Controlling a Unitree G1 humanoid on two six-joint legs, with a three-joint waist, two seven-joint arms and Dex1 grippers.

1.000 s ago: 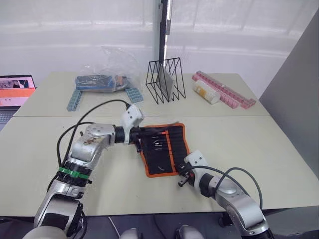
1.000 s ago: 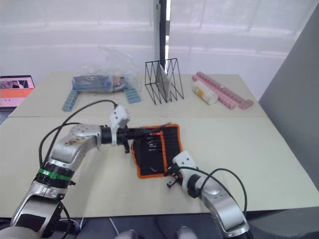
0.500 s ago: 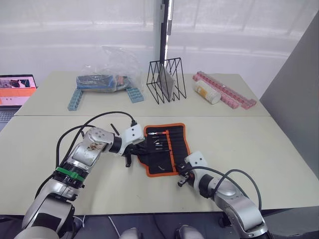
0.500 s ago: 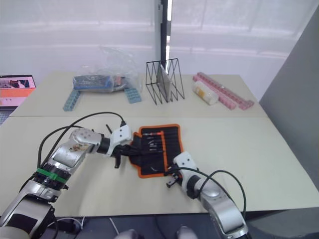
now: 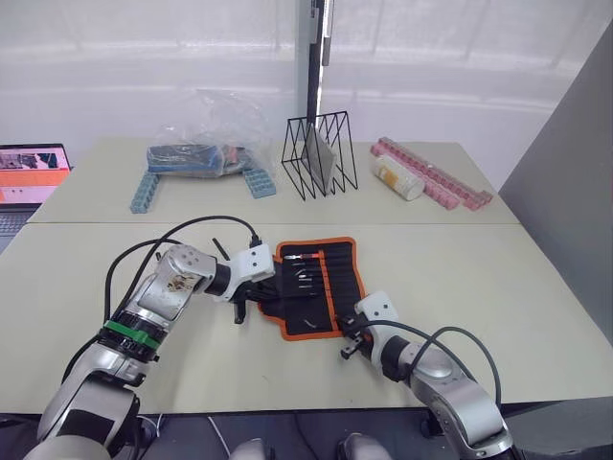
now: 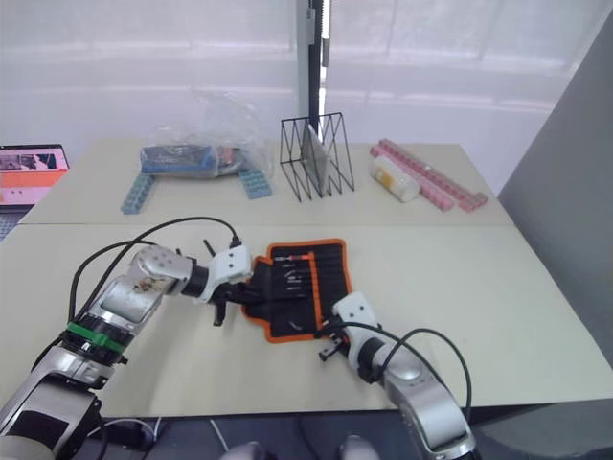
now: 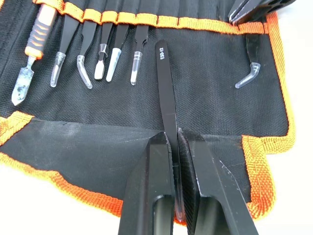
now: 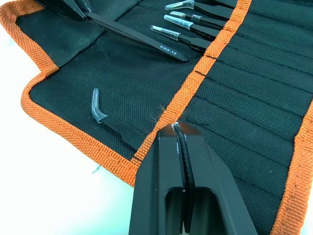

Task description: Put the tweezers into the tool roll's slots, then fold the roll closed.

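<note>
Tweezers (image 7: pixel 112 51) sit in the slots (image 7: pixel 146 20) of the tool roll (image 5: pixel 321 287), which lies open on the table (image 5: pixel 498 278) in the head view, in front of a wire rack (image 5: pixel 319 153). Left wrist view: the left gripper (image 7: pixel 177 142) is pinched on a loose straight tweezer (image 7: pixel 166 93) lying across the roll. Right wrist view: the right gripper (image 8: pixel 177 134) is pressed together on the roll's orange trim (image 8: pixel 205 68), beside a bent-tip tweezer (image 8: pixel 110 122).
</note>
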